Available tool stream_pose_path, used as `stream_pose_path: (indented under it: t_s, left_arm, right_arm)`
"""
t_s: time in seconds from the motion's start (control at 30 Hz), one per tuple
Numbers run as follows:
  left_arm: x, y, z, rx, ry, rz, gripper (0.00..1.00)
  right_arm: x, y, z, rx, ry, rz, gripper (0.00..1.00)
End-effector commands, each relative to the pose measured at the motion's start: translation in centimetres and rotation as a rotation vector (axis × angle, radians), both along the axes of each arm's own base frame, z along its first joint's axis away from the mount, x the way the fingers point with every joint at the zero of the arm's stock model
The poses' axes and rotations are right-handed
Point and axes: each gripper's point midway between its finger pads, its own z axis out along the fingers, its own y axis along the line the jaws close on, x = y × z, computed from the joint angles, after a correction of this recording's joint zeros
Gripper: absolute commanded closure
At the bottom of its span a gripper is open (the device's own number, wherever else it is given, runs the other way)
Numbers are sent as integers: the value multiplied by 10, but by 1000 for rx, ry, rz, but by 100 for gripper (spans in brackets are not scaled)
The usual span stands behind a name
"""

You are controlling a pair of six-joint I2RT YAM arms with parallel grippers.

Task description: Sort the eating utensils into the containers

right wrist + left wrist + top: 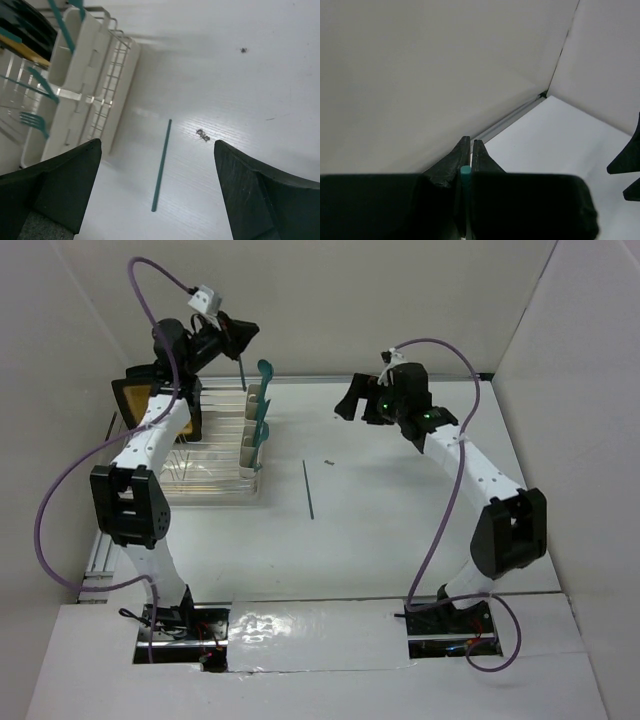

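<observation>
My left gripper (240,342) hangs high above the back end of the cream containers (254,426), shut on a thin teal utensil (243,374) that points down toward them. In the left wrist view only its teal end (465,170) shows between the closed fingers (470,142). Teal spoons (264,370) stand in the containers (75,65). Another slim teal stick-like utensil (308,488) lies flat on the table. My right gripper (352,405) hovers to the right of it, open and holding nothing. In the right wrist view the stick (161,165) lies between the spread fingers (157,145).
A clear wire dish rack (205,472) stands left of the containers, one of which holds a teal fork (33,120), and has a black-rimmed yellow plate (133,398) at its back. Small dark specks (202,134) mark the table. White walls close in the back and both sides.
</observation>
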Motion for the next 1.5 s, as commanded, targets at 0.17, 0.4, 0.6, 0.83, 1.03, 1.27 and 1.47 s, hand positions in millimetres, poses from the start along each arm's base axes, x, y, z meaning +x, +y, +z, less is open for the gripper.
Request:
stream_pose_path:
  t_s: [0.17, 0.4, 0.6, 0.83, 1.03, 1.27, 1.47]
  left_arm:
    - [4, -35, -21, 80, -200, -85, 100]
    - [-7, -37, -74, 95, -121, -112, 100]
    - [-19, -33, -85, 115, -118, -87, 84]
    - [-37, -17, -66, 149, -178, 0, 9]
    - [-45, 30, -4, 101, -113, 244, 6]
    - [-119, 65, 58, 68, -159, 386, 2]
    - [-182, 63, 43, 61, -59, 340, 2]
  right_arm:
    - [16, 13, -25, -88, 23, 63, 0]
    - [-2, 42, -58, -112, 82, 172, 0]
    - [-14, 48, -93, -162, 170, 120, 0]
    - [-34, 60, -151, -337, 299, 85, 6]
    - [-64, 85, -185, -338, 365, 113, 23]
    - [-86, 106, -215, -421, 377, 101, 29]
    - [-90, 92, -246, -569, 413, 19, 39]
